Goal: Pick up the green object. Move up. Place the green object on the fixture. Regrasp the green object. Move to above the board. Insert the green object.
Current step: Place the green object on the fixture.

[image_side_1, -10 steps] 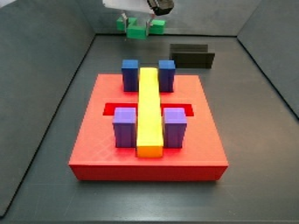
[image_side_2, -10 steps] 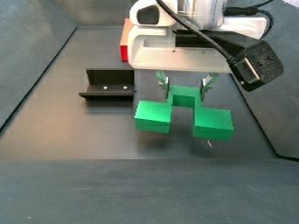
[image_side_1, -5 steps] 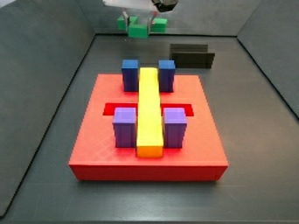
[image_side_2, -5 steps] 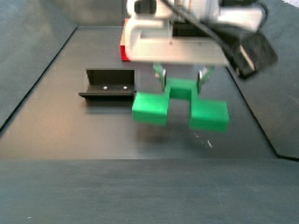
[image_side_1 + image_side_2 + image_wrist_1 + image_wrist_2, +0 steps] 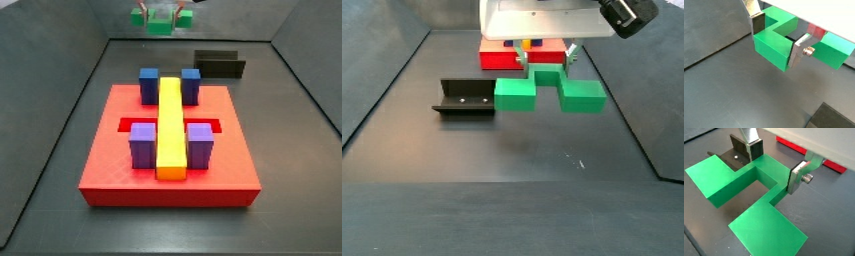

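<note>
Both wrist views show the gripper (image 5: 774,162) clamped on the green object (image 5: 747,198) (airborne, fingers pointing down).

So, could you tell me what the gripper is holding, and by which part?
The gripper holds the green object by its central cube, lifted off the floor.

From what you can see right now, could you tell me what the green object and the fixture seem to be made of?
The green object, held in the pincer above the floor, looks like matte plastic: even bright colour, sharp flat faces, no gleam. The fixture looks like dark metal or hard plastic, I cannot tell which; it is a U-shaped bracket with small pale dots, possibly screws, on its flat base.
</note>
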